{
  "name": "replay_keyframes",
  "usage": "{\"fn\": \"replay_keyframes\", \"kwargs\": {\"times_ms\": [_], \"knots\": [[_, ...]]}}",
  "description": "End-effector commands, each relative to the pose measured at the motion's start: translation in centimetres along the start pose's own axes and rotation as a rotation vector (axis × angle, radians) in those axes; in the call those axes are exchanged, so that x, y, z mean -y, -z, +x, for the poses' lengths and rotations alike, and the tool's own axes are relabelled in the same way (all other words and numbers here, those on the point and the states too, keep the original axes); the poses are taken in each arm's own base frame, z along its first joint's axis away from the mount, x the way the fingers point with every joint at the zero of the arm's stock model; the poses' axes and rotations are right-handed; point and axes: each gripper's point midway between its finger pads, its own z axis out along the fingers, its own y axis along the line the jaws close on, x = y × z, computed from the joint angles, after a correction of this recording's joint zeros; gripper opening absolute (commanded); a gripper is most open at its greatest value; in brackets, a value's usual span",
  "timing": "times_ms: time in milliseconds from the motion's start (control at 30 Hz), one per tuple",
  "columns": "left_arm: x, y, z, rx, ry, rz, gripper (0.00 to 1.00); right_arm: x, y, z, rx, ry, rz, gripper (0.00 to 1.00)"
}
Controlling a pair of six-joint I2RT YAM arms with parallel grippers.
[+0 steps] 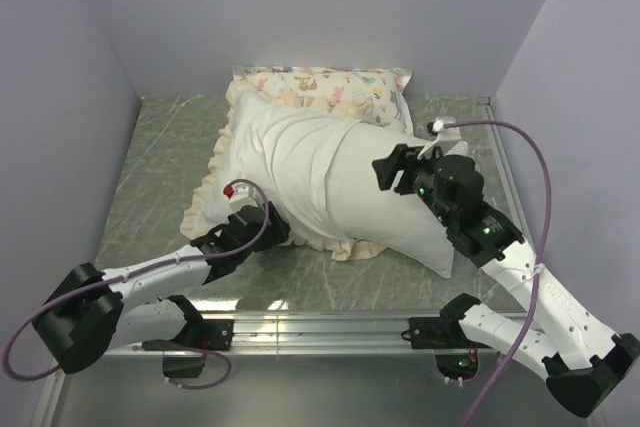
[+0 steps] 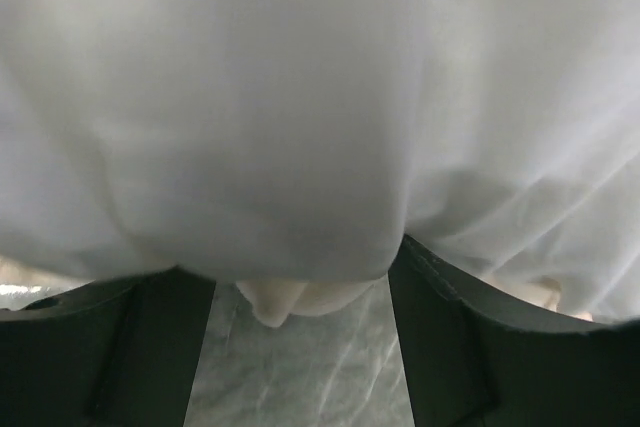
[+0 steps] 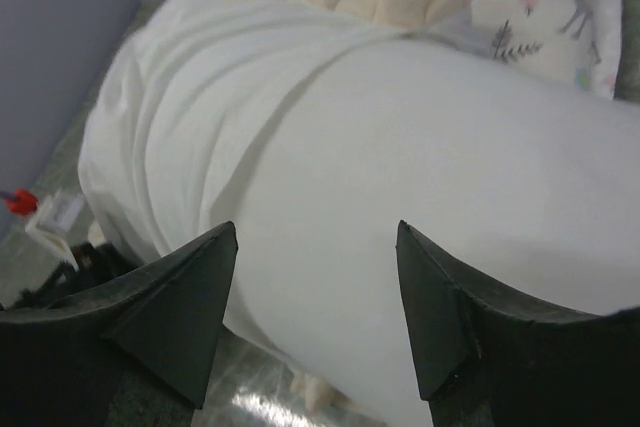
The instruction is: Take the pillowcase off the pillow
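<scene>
The plain white pillow (image 1: 400, 212) lies across the table's middle, its right half bare. The pillowcase (image 1: 280, 147), cream-white side out, still wraps its left half, and the ruffled frill (image 1: 205, 197) spreads along the left edge. My left gripper (image 1: 262, 219) is open at the near edge of the bundle. In the left wrist view (image 2: 300, 277) white fabric (image 2: 250, 97) bulges over the hidden tips, with a bit of frill (image 2: 290, 299) below. My right gripper (image 1: 395, 169) is open and empty just above the pillow (image 3: 450, 147). In the right wrist view (image 3: 315, 232) the case's folds (image 3: 190, 87) lie left.
A smaller animal-and-tree print pillow (image 1: 330, 82) lies at the back against the wall, also in the right wrist view (image 3: 540, 7). The grey marbled table (image 1: 165, 147) is walled at the back and both sides. A metal rail (image 1: 320, 325) runs along the near edge.
</scene>
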Motion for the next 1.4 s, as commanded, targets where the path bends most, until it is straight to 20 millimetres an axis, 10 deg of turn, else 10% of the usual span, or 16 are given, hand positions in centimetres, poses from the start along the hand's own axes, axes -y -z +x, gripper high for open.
{"fn": "replay_keyframes", "kwargs": {"times_ms": [0,100,233,400,533,833,1033,1367], "knots": [[2.6,-0.9,-2.5,0.114,0.013,0.066,0.72,0.5,-0.1,4.1,-0.064,0.018,0.034,0.73],[2.5,-1.8,-0.9,0.06,-0.009,0.051,0.61,1.4,-0.6,7.0,-0.11,0.031,0.074,0.76],[1.6,-2.3,-0.3,0.047,-0.021,-0.018,0.01,1.6,-1.0,8.4,-0.135,0.031,0.083,0.77],[4.1,2.0,-4.2,0.164,-0.074,-0.012,0.01,1.7,-0.2,6.6,-0.099,0.053,0.102,0.74],[10.1,10.2,-11.4,0.315,-0.054,0.11,0.01,1.2,1.0,3.8,-0.056,0.059,0.098,0.74],[20.0,22.3,-24.1,0.535,-0.112,0.226,0.0,-2.3,3.1,-9.2,0.095,0.087,0.097,0.76],[22.2,16.8,-28.1,0.503,-0.15,0.193,0.01,-4.1,0.2,-11.1,0.086,0.108,0.096,0.79],[10.2,0.4,-24.6,0.264,-0.035,0.04,0.0,-2.7,-5.5,2.4,-0.15,0.078,0.065,0.8]]}}
